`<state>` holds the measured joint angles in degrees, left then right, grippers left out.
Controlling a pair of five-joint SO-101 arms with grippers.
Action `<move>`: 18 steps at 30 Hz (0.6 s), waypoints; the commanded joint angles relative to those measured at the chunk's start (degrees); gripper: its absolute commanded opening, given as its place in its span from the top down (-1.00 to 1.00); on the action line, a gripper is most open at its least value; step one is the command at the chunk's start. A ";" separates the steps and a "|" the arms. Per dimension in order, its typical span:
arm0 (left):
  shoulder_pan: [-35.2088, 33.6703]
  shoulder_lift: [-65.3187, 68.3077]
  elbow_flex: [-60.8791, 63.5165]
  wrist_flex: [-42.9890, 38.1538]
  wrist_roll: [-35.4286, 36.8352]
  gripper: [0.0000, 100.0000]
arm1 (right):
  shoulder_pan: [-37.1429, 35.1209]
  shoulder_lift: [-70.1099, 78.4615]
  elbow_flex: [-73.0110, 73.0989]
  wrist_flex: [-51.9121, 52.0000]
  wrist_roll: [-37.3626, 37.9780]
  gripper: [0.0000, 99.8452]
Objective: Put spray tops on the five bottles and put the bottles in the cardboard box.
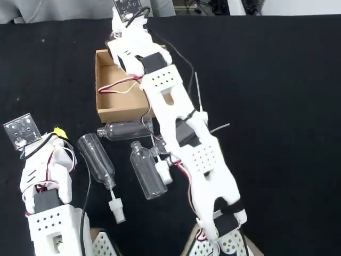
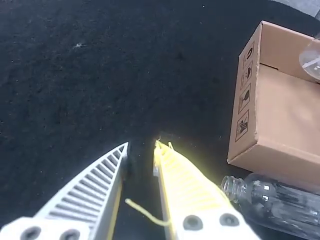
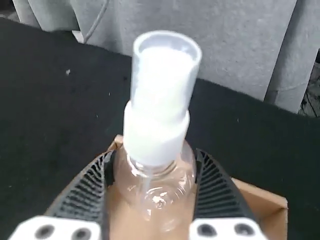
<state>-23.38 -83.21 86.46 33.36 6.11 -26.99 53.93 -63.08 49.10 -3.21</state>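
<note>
My right gripper (image 3: 154, 159) is shut on a clear bottle (image 3: 160, 185) fitted with a white spray top (image 3: 161, 90), held upright over the cardboard box (image 3: 256, 198). In the high view that arm stretches to the box (image 1: 109, 113) at the back, with its gripper (image 1: 127, 47) above it. My left gripper (image 2: 141, 146) stands slightly open with nothing between its fingers, low over the black table to the left of the box (image 2: 280, 110). An uncapped bottle (image 1: 125, 129) lies along the box's front wall, and its neck (image 2: 235, 187) is close to my yellow finger.
Two more clear bottles (image 1: 97, 156) (image 1: 147, 170) lie in front of the box. A white spray top (image 1: 116, 208) lies at the neck of the left one, another (image 1: 163, 172) beside the right one. Thin dip tubes (image 1: 200, 92) lie to the right of the right arm.
</note>
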 commanded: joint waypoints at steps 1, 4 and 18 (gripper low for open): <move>-0.48 -0.70 -0.31 -0.09 -0.53 0.85 | -1.05 1.45 -7.87 -0.44 -0.62 0.88; -0.40 -0.70 -0.31 -0.09 -0.53 0.85 | -1.58 4.79 -12.70 -0.44 -0.62 0.88; -0.22 -0.70 -0.31 0.09 -0.53 0.85 | -2.90 23.60 -32.84 -3.87 -0.44 0.88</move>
<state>-23.38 -83.21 86.46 33.36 6.11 -28.31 77.14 -89.80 48.75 -3.21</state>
